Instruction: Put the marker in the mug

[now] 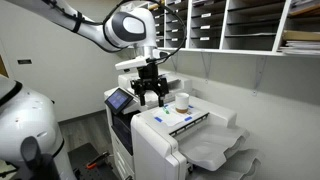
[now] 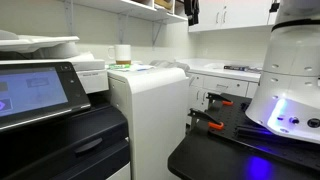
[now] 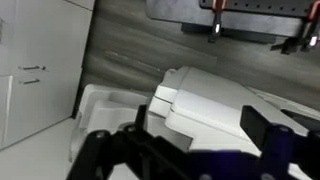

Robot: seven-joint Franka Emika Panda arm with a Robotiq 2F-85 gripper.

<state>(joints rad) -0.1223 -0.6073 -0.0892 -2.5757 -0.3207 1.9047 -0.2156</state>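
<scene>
Hovering above the printer [image 1: 160, 140], the gripper [image 1: 150, 98] hangs high and well away from the mug [image 1: 182, 101]

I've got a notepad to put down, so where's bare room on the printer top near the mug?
In an exterior view, the flat top of the big white office printer is bare between the small cream cylindrical mug and the wall. Crowded: small blue items lie in front.

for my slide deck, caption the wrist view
Open pincer above the white printer, grey floor and white cabinet beyond
</scene>
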